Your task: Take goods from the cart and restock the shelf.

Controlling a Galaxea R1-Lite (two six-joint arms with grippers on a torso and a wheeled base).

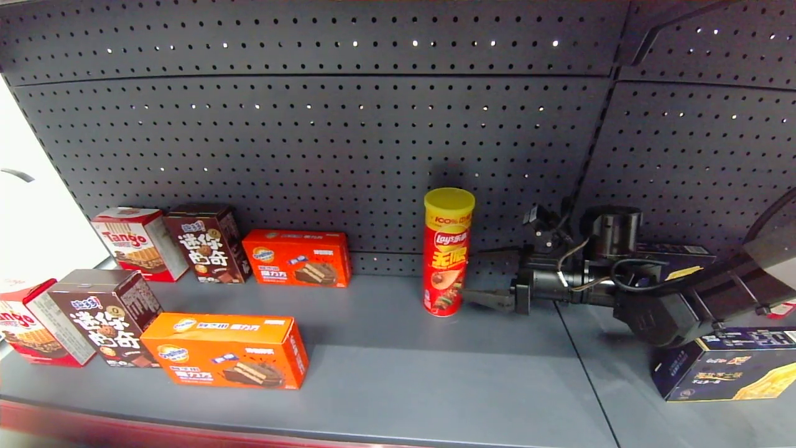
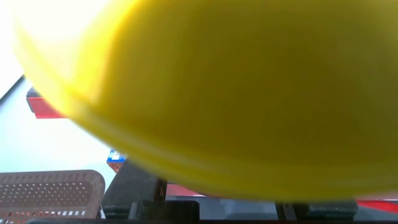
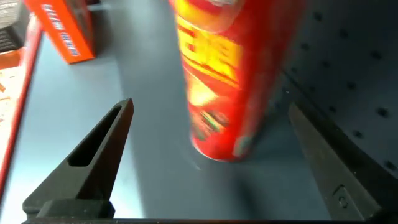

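On the grey metal shelf [image 1: 398,373], near its dark pegboard back panel [image 1: 311,143], the tall red cardboard crisp can with a yellow plastic lid [image 1: 448,252] stands upright on its base, well apart from the orange cake boxes [image 1: 297,257] to the robot's left; the right hand [image 1: 491,277] sits low beside it, spread wide, with the can between its two black fingers [image 3: 93,162] and a clear gap on at least the nearer side, so it grips nothing; step reads as the approach before grasping one item, can still standing on the shelf; next move, as a judgement: bring the right hand straight in along its own line without swinging sideways, since a tall narrow can tips easily if a finger clips it; then close the fingers on the can; can looks undented, lid seated, label facing out; left hand [image 2: 186,202]: cannot tell its state; a big yellow rounded surface [image 2: 236,87] sits right against the left wrist camera, possibly another lid, not sure; dark blue snack boxes [image 1: 727,367] lie on the shelf bay on the robot's right, under the right arm.
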